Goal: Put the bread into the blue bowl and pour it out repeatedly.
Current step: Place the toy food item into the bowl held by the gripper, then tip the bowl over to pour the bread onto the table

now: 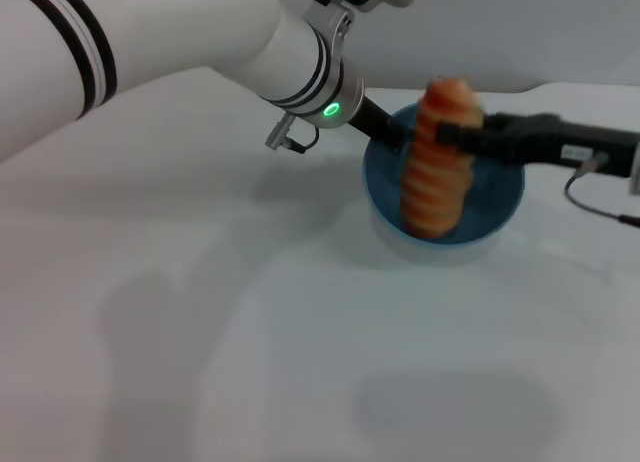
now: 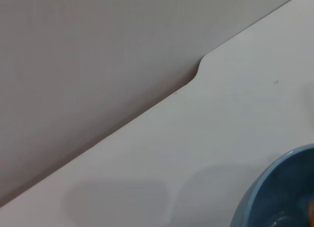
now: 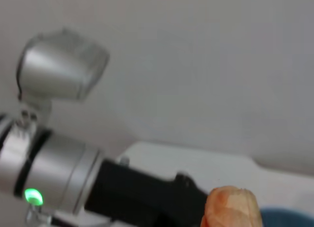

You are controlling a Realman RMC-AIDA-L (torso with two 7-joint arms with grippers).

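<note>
Head view shows the bread standing nearly upright over the blue bowl, its lower end down inside, clamped near the top by the right gripper, likely so it drops in cleanly. The left gripper sits at the bowl's far-left rim, probably steadying it; I cannot tell its finger state. White table lies open in front, its back edge close behind.
</note>
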